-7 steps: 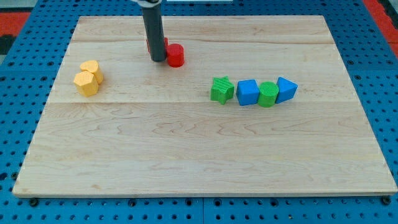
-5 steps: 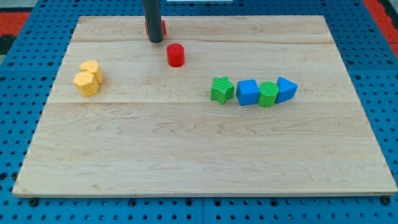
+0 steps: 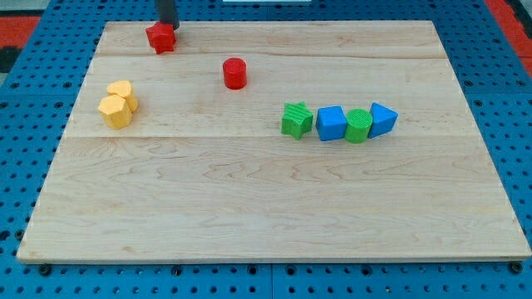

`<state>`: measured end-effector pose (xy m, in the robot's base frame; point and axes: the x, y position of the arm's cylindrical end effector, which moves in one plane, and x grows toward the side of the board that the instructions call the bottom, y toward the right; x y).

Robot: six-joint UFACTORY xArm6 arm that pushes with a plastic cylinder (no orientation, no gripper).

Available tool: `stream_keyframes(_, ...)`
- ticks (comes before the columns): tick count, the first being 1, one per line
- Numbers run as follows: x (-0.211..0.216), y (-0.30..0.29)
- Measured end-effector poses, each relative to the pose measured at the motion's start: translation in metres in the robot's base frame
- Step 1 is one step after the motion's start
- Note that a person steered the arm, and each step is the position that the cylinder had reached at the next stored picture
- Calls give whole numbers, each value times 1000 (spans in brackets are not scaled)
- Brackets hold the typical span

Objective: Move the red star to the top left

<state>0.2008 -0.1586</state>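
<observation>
One block matters: red star (image 3: 160, 37) sits near the surface (image 3: 249, 208) top-left, my tip (image 3: 169, 26) touching its upper right. Tool is a bare rod, nothing pinched. Risk: overshooting the edge.

- No readable text, labels, brands, nos. or signs anywhere in the camera view.
- Wooden board (image 3: 274, 208): plain grain only, no markings.
- Blocks, e.g. red star (image 3: 160, 37), red cylinder (image 3: 235, 73): plain coloured faces, no print.
- Blue pegboard surround (image 3: 25, 166): holes only, no lettering.
</observation>
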Motion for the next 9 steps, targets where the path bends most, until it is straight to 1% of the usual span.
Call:
stream_keyframes(1,17,36)
stream_keyframes(2,34,23)
stream_keyframes(4,30,-71)
stream_keyframes(5,45,-75)
stream_keyframes(6,80,-79)
stream_keyframes(7,77,-132)
stream_keyframes(8,58,-146)
stream_keyframes(9,40,-132)
